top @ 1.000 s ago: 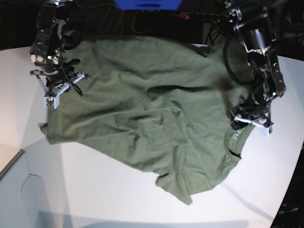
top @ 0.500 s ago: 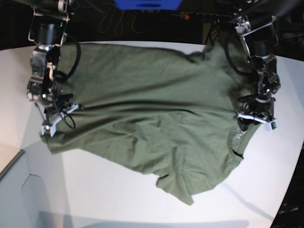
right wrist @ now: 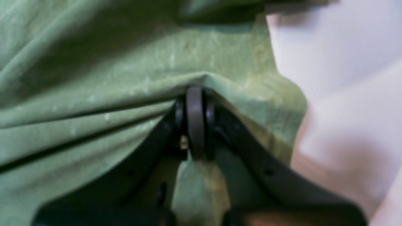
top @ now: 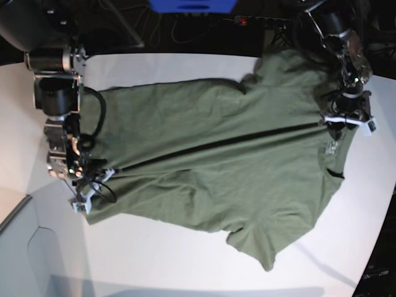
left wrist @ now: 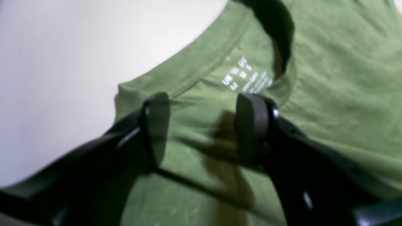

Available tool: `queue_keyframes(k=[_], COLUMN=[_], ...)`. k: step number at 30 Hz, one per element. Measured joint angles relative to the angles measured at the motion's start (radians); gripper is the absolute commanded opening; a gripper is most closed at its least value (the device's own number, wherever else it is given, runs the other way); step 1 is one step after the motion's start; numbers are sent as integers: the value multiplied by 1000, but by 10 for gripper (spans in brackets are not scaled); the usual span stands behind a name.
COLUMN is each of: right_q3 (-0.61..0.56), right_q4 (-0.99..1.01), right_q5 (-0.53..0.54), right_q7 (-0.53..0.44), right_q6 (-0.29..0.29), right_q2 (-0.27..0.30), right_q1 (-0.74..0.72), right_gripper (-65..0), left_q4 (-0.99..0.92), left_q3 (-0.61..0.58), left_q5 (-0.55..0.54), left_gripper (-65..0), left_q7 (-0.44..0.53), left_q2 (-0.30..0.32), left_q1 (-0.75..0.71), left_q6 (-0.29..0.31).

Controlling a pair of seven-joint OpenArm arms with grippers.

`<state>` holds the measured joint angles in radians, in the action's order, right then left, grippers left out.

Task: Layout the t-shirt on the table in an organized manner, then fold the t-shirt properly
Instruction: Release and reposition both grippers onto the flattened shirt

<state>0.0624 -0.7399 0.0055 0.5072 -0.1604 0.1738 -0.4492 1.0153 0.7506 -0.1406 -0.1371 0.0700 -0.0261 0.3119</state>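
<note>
Shirt [top: 210, 161] now stretched flatter across table [top: 154, 260]; right claw [right wrist: 195, 122] clamped on hem, left claw [left wrist: 201, 125] apart over collar.

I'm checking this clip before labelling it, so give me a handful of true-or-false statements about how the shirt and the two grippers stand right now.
1. The right gripper is pinched shut on a fold of the t-shirt. True.
2. The left gripper is clamped tight on the collar. False: its jaws stand apart over the cloth just below the collar.
3. The printed neck label shows inside the collar. True.
4. The shirt is folded in half. False: it lies spread open on the table, one sleeve sticking out.
5. The shirt is blue. False: olive green.
</note>
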Motion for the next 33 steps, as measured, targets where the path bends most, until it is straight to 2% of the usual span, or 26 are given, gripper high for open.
queue_keyframes(k=[7,10,15,17,21,29,33], right_q3=[2,2,2,2,3,-2,-29], right_q4=[8,1,-1,-11,-186,-634,-795], right_q5=[-5,-5,-6,-5,-7,-8,-12], right_q7=[-41,-50,-49,-35,-40,-46,-38], right_q6=[0,1,0,0,2,4,9], right_q2=[4,8,9,9,6,-101,-188], right_q1=[-46,-80,-65,-52,43,328,470], right_gripper=[-650,-627,-600,-589,-542,-373,-352], left_q4=[161,256,395,406,400,231,166], left_q3=[-1,-2,-2,-2,-6,0,0], left_q5=[18,20,19,16,19,21,17], left_gripper=[-311,-309,-309,-309,-309,-308,-307], left_q7=[-69,-147,-234,-237,-253,-254,-247], left_q2=[-54,-63,-62,-53,-19,94,134], left_q1=[-26,-14,3,18,55,150,196], left_q6=[-21,-20,-18,-17,-15,-16,-16])
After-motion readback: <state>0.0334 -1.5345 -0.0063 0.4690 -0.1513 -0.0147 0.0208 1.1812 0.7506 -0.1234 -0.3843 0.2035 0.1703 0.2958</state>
